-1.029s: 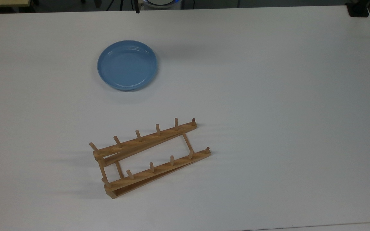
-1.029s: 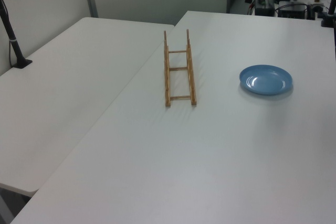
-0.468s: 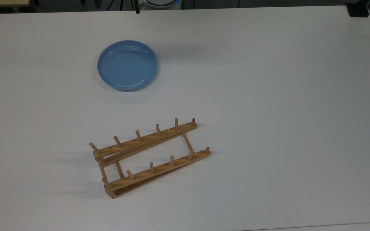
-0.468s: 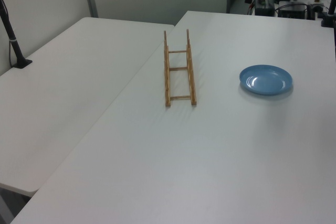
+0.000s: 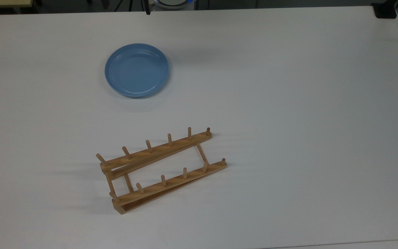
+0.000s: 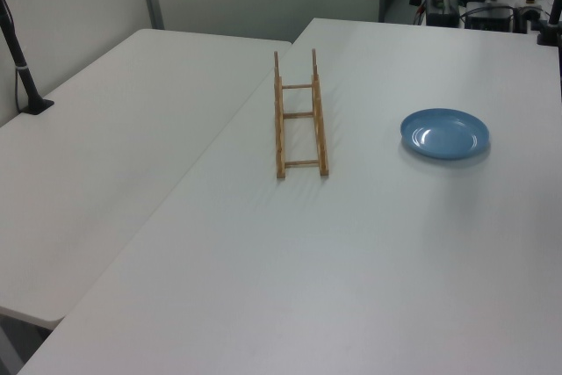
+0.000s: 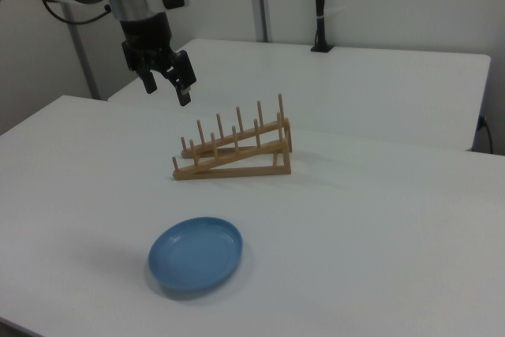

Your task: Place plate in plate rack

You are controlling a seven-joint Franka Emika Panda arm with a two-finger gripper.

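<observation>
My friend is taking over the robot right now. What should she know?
End effector: open, empty, up in the air, away from the plate.
Plate: flat on the table, apart from the rack, untouched.
Rack: standing on the table, no plate between its pegs.
Done: nothing yet.
Left: go to the plate, grab its rim, lift it, stand it between the rack's pegs.
</observation>
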